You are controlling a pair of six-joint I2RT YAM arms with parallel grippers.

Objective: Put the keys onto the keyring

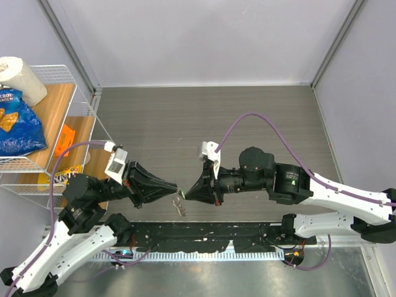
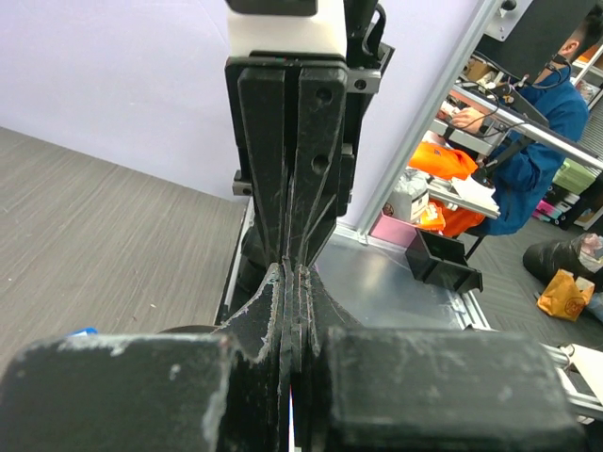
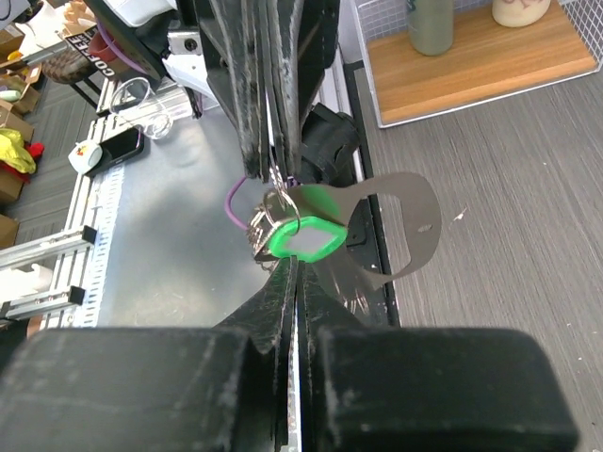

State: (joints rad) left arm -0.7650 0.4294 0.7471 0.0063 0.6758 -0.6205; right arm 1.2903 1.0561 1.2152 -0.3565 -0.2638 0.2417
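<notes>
Right wrist shows 1 green key [image 3: 301, 237], 1 keyring [image 3: 407, 226].

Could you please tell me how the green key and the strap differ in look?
The green key has a bright green head; the strap is dull grey. The green key is smaller; the strap forms a wider loop. Both sit between the shut left hand and right hand.
</notes>
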